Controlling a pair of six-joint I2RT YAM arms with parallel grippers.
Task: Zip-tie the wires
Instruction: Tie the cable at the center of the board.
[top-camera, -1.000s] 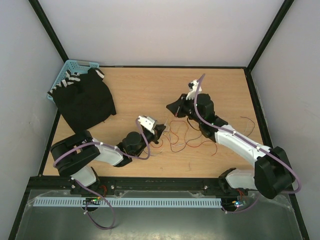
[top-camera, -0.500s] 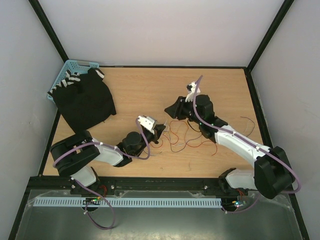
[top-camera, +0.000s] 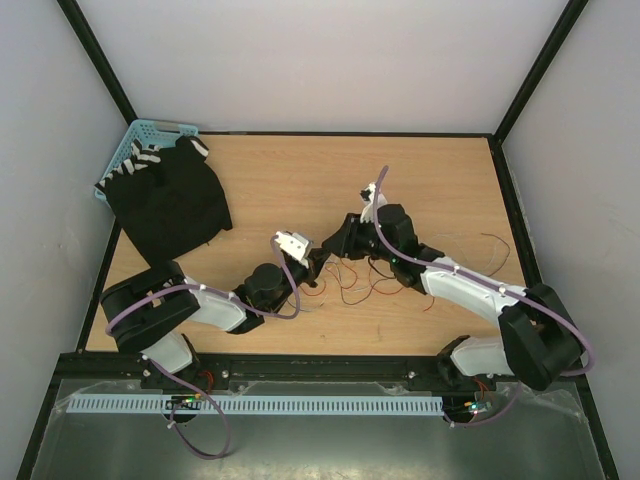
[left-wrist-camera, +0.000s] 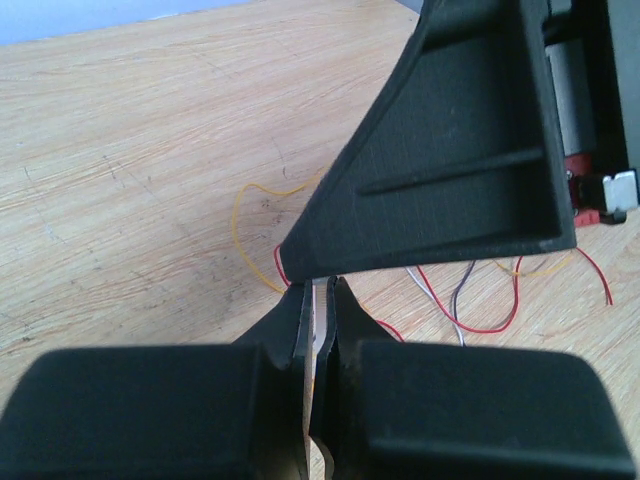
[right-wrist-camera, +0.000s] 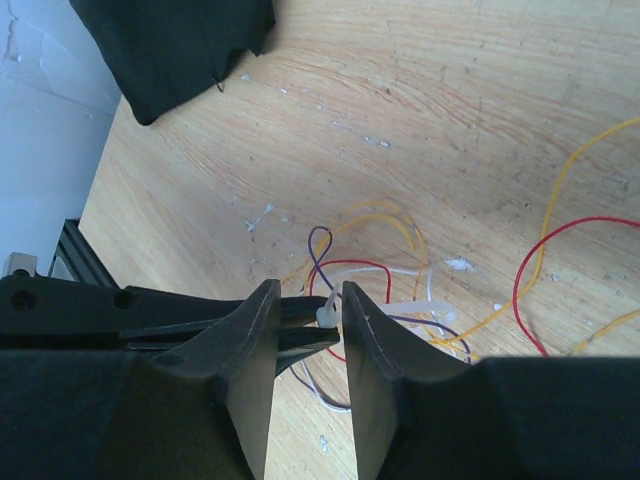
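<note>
Top view: left hand (top-camera: 319, 262) and right hand (top-camera: 336, 239) meet tip to tip near bench (top-camera: 290, 180) centre, right one just behind the left; wires (top-camera: 362, 280) lie loose on the bench right beside and under both hands, spreading toward the right arm, thin red and dark strands in a curly tangle; black cloth (top-camera: 170, 205) sits far left, draped over a blue basket (top-camera: 140, 135) at the back-left corner, well apart from the wires. Left wrist view: left hand (left-wrist-camera: 320, 300) is closed, fingers pinching a thin white zip tie (left-wrist-camera: 320, 322) standing up between them; the right hand's black finger looms just above its tips; red, whitish and purple wires (left-wrist-camera: 458, 305) on the wood beyond, a yellow loop to the left. Right wrist view: right hand (right-wrist-camera: 309, 290) has fingers parted, nothing clamped; zip tie (right-wrist-camera: 328, 312) end sits in the gap close to one finger, contact unclear; wires (right-wrist-camera: 360, 262) curl just past the fingertips; cloth (right-wrist-camera: 180, 40) at top left.
</note>
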